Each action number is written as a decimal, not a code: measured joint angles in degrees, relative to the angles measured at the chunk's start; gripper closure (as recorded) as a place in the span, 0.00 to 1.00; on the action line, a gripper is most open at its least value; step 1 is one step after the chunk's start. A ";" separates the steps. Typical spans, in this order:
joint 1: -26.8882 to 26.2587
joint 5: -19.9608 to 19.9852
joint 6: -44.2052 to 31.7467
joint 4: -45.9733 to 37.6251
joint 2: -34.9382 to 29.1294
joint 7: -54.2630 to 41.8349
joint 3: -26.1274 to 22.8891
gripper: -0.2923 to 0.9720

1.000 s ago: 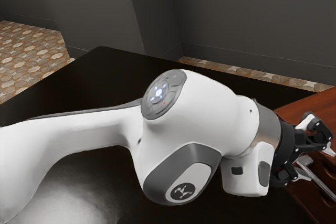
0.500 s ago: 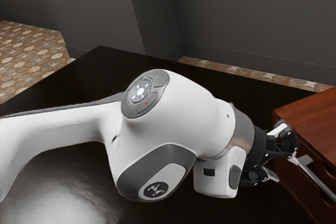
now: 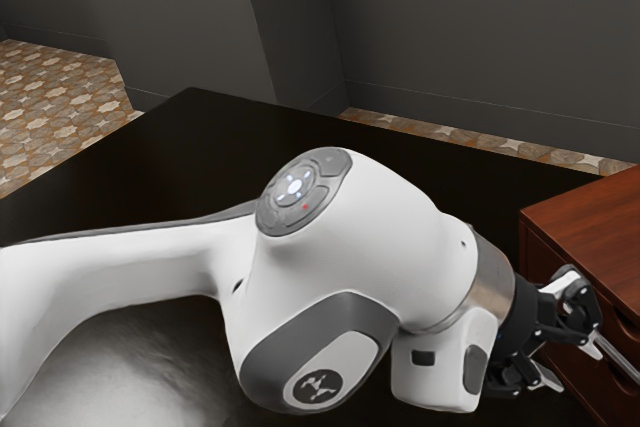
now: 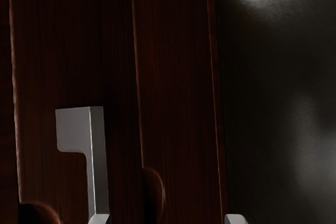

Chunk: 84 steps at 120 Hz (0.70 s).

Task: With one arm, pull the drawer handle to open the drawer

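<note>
Room: dark desk stretches across the exterior view's left; wooden cabinet stands at its right edge.
Drawer handle: silver bar on the drawer front, just beside the jaws.
Arm: enters low from the left, hand pointing at the cabinet front.
Jaws: apart, not clamped on the bar.
</note>
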<state>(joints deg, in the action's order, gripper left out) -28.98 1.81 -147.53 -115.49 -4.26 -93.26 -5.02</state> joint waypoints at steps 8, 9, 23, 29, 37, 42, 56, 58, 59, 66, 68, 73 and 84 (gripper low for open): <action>0.07 0.50 0.04 0.69 0.40 -0.07 -0.04 0.59; 0.07 0.56 0.05 0.76 0.48 -0.08 -0.04 0.59; -0.33 1.10 0.09 2.21 1.77 -0.18 -0.21 0.59; -0.57 1.21 0.10 2.86 2.52 -0.20 -0.37 0.59; -0.91 1.31 0.12 3.82 3.55 -0.22 -0.60 0.59; -0.99 1.33 0.12 4.46 4.19 -0.24 -0.87 0.59; -1.61 1.30 0.13 5.60 5.37 -0.28 -1.14 0.59; -1.73 1.30 0.13 5.74 5.50 -0.29 -1.14 0.59; -1.79 1.30 0.13 5.81 5.58 -0.29 -1.14 0.59; -2.14 1.27 0.14 6.44 6.14 -0.31 -1.08 0.59; -2.20 1.26 0.15 6.59 6.33 -0.32 -1.08 0.59; -2.25 1.21 0.15 7.08 6.96 -0.34 -1.01 0.59; -1.49 1.15 0.18 7.90 7.82 -0.39 -0.92 0.59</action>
<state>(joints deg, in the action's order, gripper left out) -30.46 2.96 -147.35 -107.59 3.57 -93.64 -5.93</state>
